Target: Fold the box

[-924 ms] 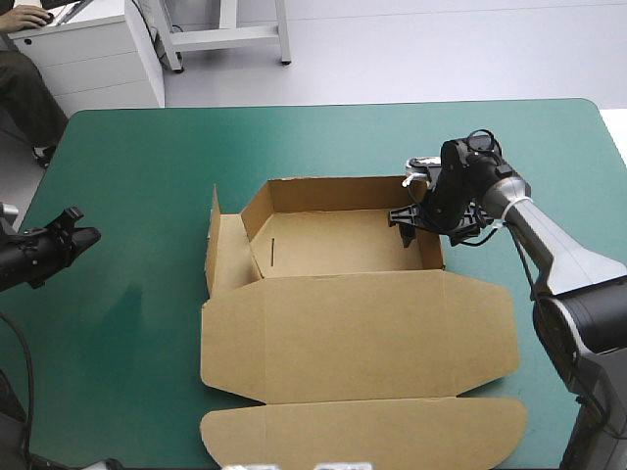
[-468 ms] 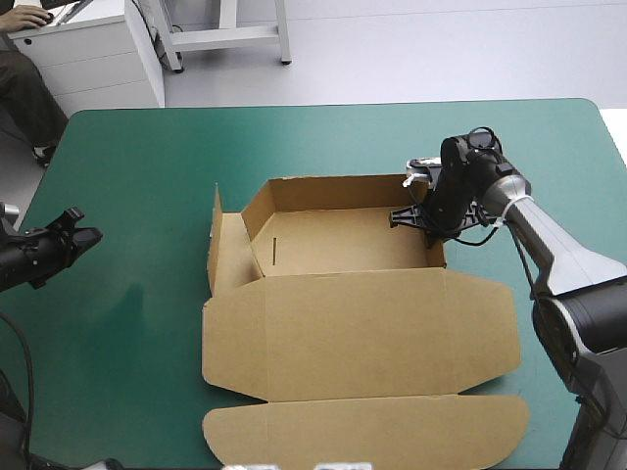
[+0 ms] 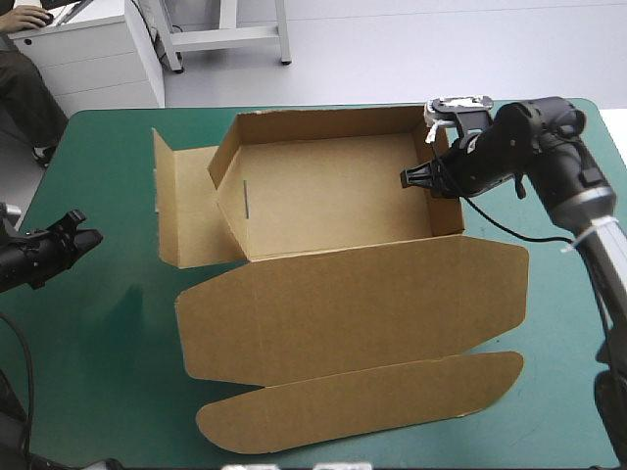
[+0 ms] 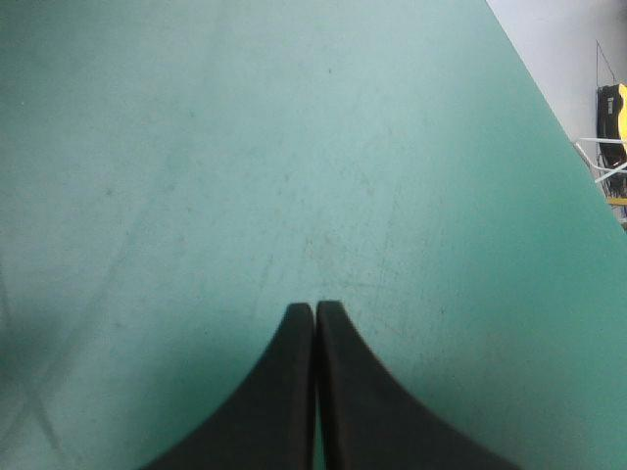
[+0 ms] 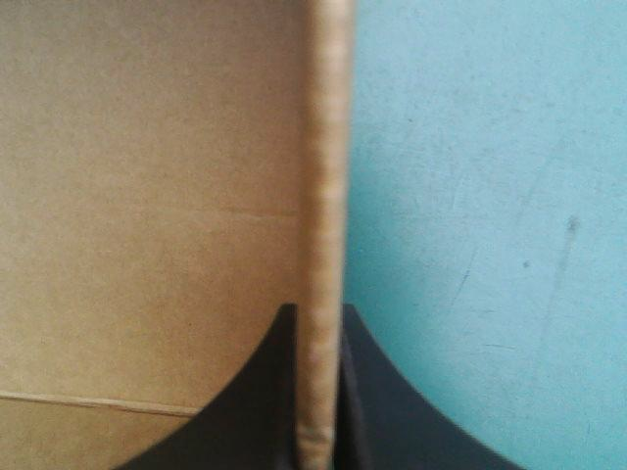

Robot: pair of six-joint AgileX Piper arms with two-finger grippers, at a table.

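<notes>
Brown box [image 3: 333, 196] wall clamped between right jaws; left jaws together, well apart.

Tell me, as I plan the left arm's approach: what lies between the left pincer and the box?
Only bare teal-green cover, per the high view, between left pincer and box.

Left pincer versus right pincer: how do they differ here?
The left pincer is shut on nothing, over bare teal-green cover near the table's left edge. The right pincer is shut on the box, clamping its right side wall. Both are black.
</notes>
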